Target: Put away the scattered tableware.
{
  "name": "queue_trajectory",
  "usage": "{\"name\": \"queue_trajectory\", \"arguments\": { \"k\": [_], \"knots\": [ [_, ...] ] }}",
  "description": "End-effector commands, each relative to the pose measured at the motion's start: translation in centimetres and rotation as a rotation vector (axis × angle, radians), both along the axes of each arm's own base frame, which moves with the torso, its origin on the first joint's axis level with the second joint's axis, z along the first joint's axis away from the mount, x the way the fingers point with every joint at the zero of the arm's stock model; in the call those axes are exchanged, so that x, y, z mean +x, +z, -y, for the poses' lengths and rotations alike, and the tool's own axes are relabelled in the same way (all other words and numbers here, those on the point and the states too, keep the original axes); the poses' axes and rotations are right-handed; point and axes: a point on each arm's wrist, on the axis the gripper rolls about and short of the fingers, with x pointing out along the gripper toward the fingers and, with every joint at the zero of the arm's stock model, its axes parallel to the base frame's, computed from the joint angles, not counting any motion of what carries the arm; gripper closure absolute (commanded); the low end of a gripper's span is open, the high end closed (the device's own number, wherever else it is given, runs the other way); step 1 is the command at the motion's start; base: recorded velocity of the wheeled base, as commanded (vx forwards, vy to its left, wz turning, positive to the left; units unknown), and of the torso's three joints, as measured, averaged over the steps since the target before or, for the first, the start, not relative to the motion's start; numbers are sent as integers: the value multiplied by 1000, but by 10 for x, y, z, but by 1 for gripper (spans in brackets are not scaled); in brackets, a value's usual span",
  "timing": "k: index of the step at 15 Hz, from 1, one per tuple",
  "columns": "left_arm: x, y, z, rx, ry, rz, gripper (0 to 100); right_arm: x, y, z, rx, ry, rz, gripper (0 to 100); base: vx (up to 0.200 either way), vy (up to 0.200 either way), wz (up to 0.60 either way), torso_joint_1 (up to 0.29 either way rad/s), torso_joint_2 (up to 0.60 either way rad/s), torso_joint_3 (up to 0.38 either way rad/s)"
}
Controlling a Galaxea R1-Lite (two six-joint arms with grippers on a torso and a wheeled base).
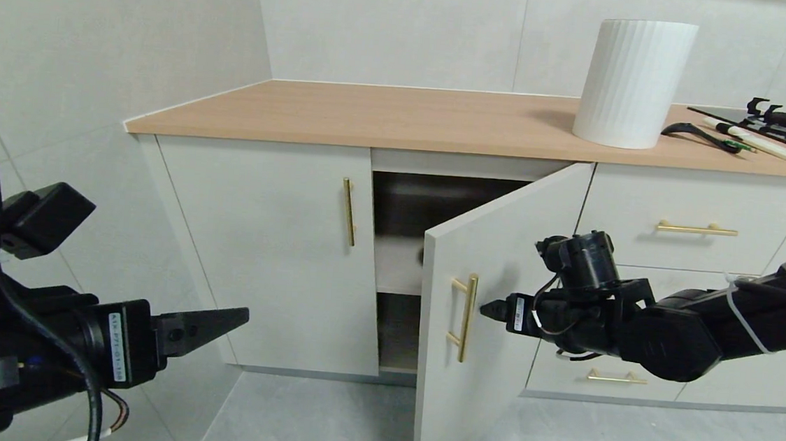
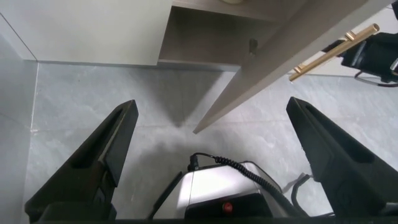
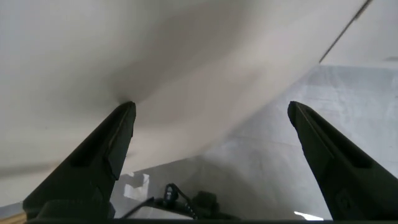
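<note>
Gaping wide and holding nothing, the right gripper (image 1: 488,311) sits with its tips just beside the brass handle (image 1: 467,317) of the open cabinet door (image 1: 503,243), at 3 o'clock of that handle. The left gripper (image 2: 211,115), jaws equally spread and empty, hangs at 8 o'clock in the head view, well apart from the door. A curved black utensil (image 1: 696,132) and a slim white-handled utensil (image 1: 767,145) lie on the wooden countertop (image 1: 387,115) at 2 o'clock, just beside a ribbed white cylinder (image 1: 634,82).

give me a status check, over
Left gripper open, empty, low left. Right gripper open, beside the open door handle. Utensils on the counter, right of the white canister. Nothing blocking the cabinet opening.
</note>
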Motion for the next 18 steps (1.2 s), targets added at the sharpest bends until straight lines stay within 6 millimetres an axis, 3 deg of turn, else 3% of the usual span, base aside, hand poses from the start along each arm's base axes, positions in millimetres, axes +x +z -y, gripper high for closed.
{"name": "queue_trajectory", "arguments": {
  "k": [1, 7, 16, 18],
  "knots": [
    [0, 0, 0, 0, 0, -1, 0, 1, -3, -1, 4, -3, 3, 0, 0, 0, 0, 0, 0, 0],
    [0, -1, 0, 2, -3, -6, 0, 4, -5, -2, 9, -20, 14, 0, 0, 0, 0, 0, 0, 0],
    [0, -1, 0, 2, -3, -6, 0, 6, 0, -5, 70, -41, 47, 0, 200, 0, 0, 0, 3, 3],
    [0, -1, 0, 0, -3, -3, 0, 7, 2, -7, 109, -53, 63, 0, 0, 0, 0, 0, 0, 0]
  ]
}}
